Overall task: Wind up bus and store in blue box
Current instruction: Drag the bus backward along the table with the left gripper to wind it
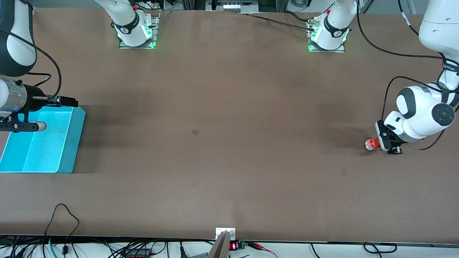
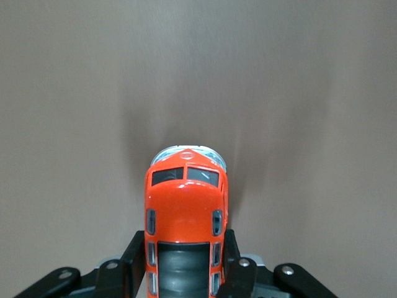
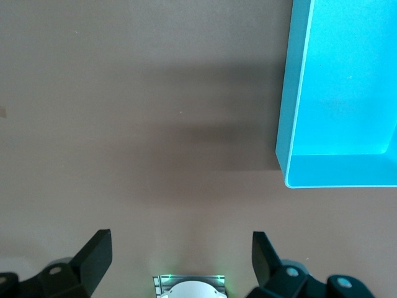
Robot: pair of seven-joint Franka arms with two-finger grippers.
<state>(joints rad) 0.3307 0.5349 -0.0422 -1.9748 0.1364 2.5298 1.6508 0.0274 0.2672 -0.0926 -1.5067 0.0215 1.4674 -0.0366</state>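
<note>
Left gripper clamped on the bus; right gripper open by the blue box.

The bus sits low at the table near the left arm's end, well apart from the blue box, which lies at the right arm's end. Seen in the left wrist view, the black fingers press both flanks of the bus's rear half, while its windscreen and silver-white nose stick out clear of the fingertips. The right gripper hangs above the table just beside the blue box, its jaws spread wide and holding nothing; that arm waits.
</note>
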